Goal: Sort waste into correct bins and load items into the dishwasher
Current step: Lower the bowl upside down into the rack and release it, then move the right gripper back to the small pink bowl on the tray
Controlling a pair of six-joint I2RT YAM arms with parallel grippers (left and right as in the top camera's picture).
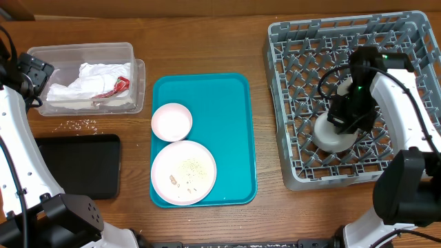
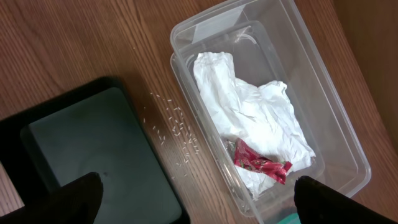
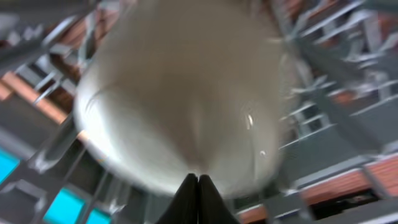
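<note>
Round white bowl [image 1: 331, 140]: sits in the grey dish rack [image 1: 296, 41] at the right of the table [image 1: 207, 41], toward the rack's near-middle area, among the upright pegs. In the right wrist view it shows as a pale, blurred dome, apparently upside down. Right gripper [image 3: 198, 183] is directly over it; fingertips are pressed together at the bowl's near edge. Whether the rim is pinched between them cannot be told. Left gripper [image 2: 196, 200] hovers above the table's left end with its fingers spread wide, nothing between them. Below it, the clear plastic tub [image 2: 323, 112] stands on its lid [image 1: 141, 83] and contains crumpled white napkins [image 2: 242, 106] with a red scrap [image 2: 258, 163] lying on them. Black tray [image 2: 93, 155] lies just beside the tub on the near side. Loose whitish crumbs [image 2: 177, 127] are scattered on the bare wood between tub and tray. Teal tray [image 1: 227, 110] occupies the table centre. On its left half: small pink bowl [image 1: 171, 121], upright, and the large pink plate [image 1: 183, 172] nearer the front edge, the two almost touching. Plate carries a patch of food crumbs [image 1: 189, 167] near its middle.
</note>
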